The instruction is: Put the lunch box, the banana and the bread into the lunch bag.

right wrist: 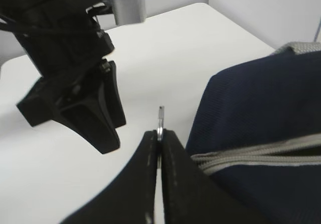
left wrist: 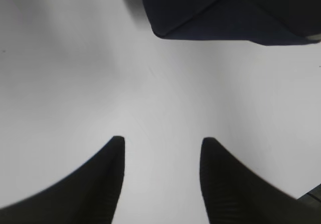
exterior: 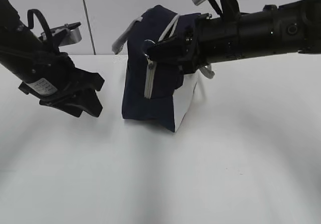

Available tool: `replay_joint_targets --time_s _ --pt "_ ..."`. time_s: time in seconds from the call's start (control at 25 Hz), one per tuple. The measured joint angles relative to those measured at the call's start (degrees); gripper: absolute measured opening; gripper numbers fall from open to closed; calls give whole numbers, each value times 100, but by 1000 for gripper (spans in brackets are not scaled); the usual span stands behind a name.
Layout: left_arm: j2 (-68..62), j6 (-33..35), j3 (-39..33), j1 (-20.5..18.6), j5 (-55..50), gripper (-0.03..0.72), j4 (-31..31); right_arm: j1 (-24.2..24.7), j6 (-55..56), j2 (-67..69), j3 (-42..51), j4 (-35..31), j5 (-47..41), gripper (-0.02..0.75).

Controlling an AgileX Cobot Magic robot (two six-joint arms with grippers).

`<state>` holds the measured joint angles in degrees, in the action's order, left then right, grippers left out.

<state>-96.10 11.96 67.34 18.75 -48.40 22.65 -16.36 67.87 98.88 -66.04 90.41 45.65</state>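
White worktop [exterior: 210, 174] and pale wall; right end effector [right wrist: 159, 138] clamped on the zipper ring pull [right wrist: 160, 121] of the lunch bag [exterior: 150, 93].

Its black ribbed fingers [right wrist: 140, 184] pinch the thin metal ring at the end of the grey zipper [right wrist: 256, 156], apparently to work the zipper along the bag's top edge. Outward from that grip, the bag stands upright mid-worktop: coarse woven navy fabric, grey webbing handles [exterior: 120, 40], a white side panel [exterior: 184, 101]. Just to its left the left end effector [left wrist: 160, 179] hovers above the bare surface, fingers spread and holding nothing, probably waiting clear of the bag. Lunch box, banana and bread appear in no view; whether they are already inside cannot be told.
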Motion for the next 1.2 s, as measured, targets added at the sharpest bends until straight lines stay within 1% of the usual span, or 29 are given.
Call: replay_joint_targets --time_s 0.2,0.36,0.48,0.76,0.88,1.0,1.2 --pt "0 179 -145 0 29 351 200 11 714 0 -136 611 463 -16" --pt "0 237 -146 0 75 351 228 11 861 0 -158 686 358 -16" --pt "0 241 -146 0 117 350 230 11 791 0 -172 449 58 -16" --pt "0 318 -146 0 279 350 235 11 297 0 -172 -335 -126 -16" --pt "0 349 -146 0 309 350 237 11 187 0 -172 -587 -388 -16" --pt "0 365 -146 0 310 350 242 11 155 0 -226 -694 -672 -16" --pt "0 367 -146 0 323 350 289 11 78 75 -420 -823 -863 -16"
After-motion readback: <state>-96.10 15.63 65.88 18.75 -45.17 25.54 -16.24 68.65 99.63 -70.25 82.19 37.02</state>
